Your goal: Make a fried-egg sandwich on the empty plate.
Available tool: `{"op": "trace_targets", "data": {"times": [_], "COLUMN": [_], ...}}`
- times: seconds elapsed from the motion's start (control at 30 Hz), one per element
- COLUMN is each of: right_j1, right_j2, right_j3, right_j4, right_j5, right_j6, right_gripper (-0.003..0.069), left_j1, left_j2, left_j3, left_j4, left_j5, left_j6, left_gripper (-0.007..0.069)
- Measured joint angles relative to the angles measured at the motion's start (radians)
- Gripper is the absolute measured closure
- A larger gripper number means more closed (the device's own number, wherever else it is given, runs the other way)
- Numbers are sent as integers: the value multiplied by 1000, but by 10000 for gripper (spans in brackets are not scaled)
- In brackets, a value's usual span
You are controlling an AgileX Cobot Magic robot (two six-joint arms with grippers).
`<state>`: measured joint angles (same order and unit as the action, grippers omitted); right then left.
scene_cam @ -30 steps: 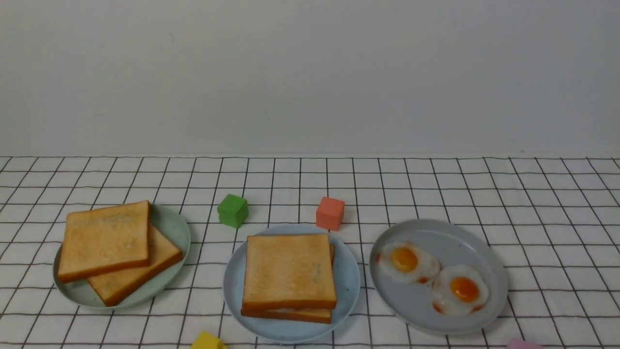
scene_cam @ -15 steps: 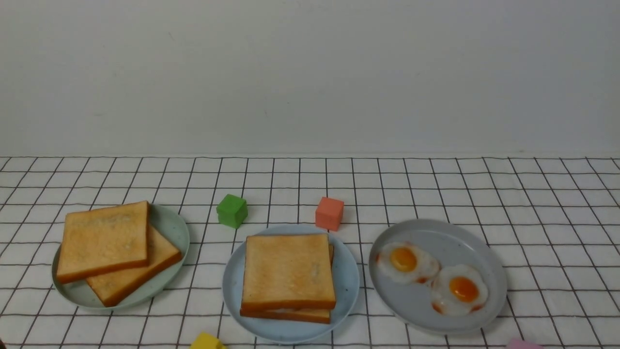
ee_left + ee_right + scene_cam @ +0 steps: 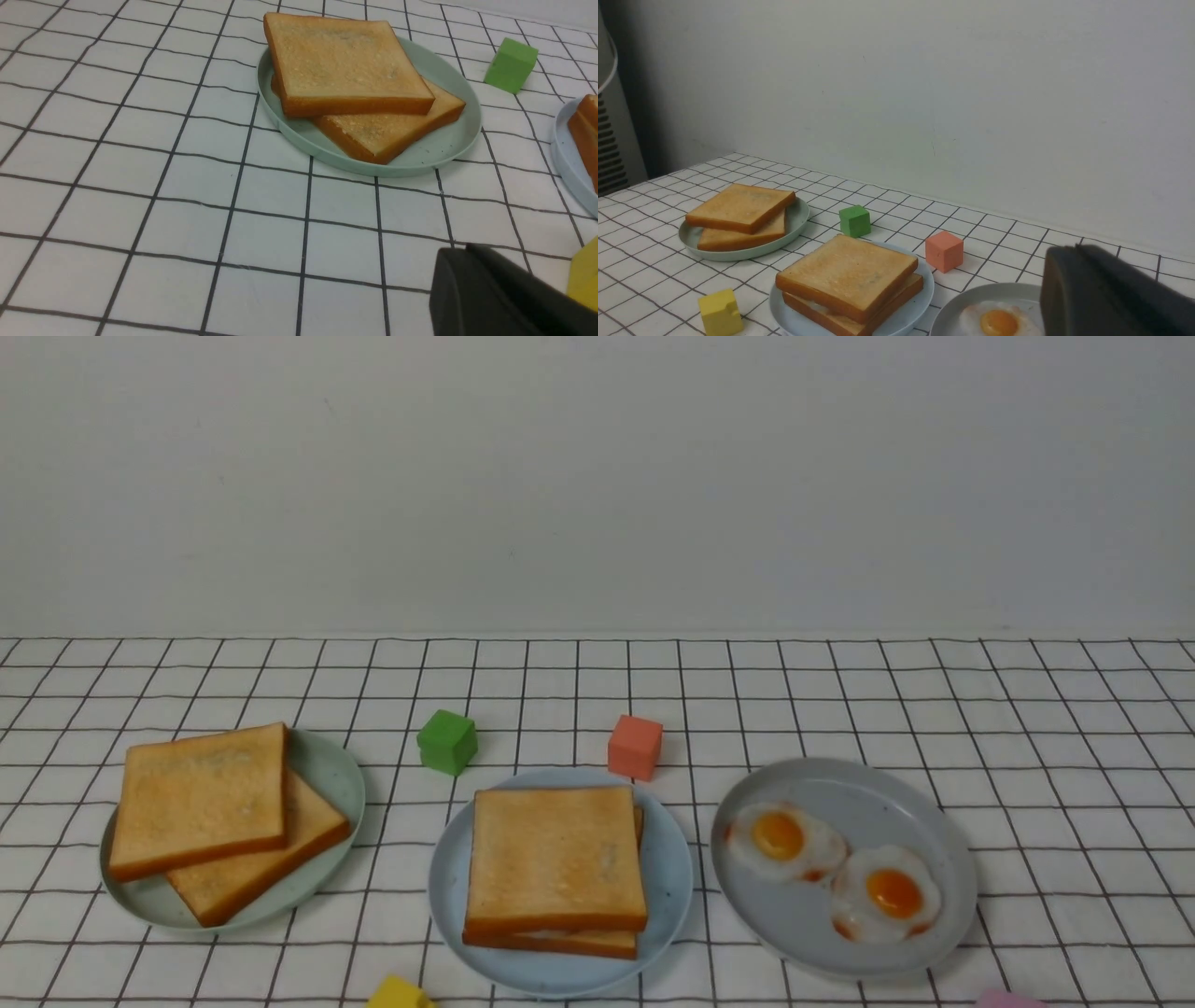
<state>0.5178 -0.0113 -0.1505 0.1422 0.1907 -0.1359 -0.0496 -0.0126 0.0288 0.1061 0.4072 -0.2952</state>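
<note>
Stacked golden-brown toast sandwich (image 3: 556,868) sits on the round light-blue plate (image 3: 674,877); leave it untouched. Both grippers are nearly closed.

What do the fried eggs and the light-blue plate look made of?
The fried eggs look like glossy moulded plastic or rubber: uniform yolks, tidy brown-tinted edges. Probably replicas, though that is uncertain. The light-blue plate seems matte speckled plastic, perhaps melamine or wheat-straw composite: thin rim, no glaze shine.

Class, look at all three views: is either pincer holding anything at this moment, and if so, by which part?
Nothing is held. The fried-egg sandwich sits untouched on the light-blue plate; only a dark piece of each pincer shows in its wrist view, touching nothing.
</note>
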Motion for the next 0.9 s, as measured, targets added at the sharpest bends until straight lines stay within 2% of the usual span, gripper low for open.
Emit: {"op": "trace_targets", "data": {"times": [0.63, 0.9], "right_j1": [0, -9], "right_j2": [0, 0], "right_j3": [1, 6], "right_j4": [-2, -142], "right_j5": [0, -14], "right_j6": [-1, -110], "right_gripper": [596, 581], "left_j1": [0, 0], "left_j2": [0, 0], "left_j3": [0, 0], "left_j4": [7, 8], "left_j5": [0, 0], "left_j6": [0, 0], "left_gripper": [615, 606]}}
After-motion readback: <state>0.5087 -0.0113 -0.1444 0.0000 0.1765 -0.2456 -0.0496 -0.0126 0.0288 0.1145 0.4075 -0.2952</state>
